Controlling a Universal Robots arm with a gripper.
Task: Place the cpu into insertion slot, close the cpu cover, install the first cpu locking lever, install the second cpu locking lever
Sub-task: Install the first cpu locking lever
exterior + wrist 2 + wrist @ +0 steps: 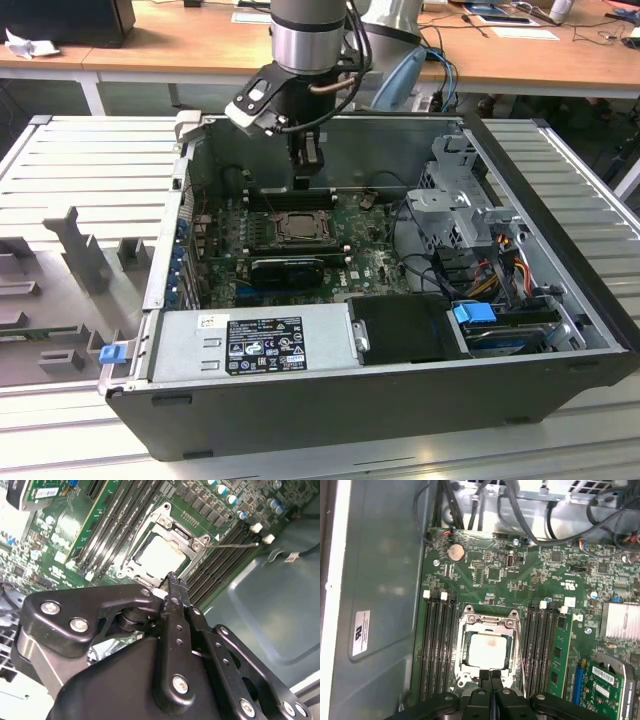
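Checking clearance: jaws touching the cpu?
Apart. First wrist view: a strip of cover shows between the cpu and the shut jaws.

Gripper (172, 580): its black linkage is sitting in the foreground, fingers (175, 615) pressing together, tips hanging at the near edge of the cpu cover (176, 525). The cpu cover is lying flat as a silver frame around the cpu (160, 555), whose pale metal top is showing through the square cut-out. Green circuit board (65, 535) is carrying long black memory slots (112, 520) on both sides. Thin wire lever (232, 544) is reaching out from one corner. Grey case wall (270, 600) is standing alongside.
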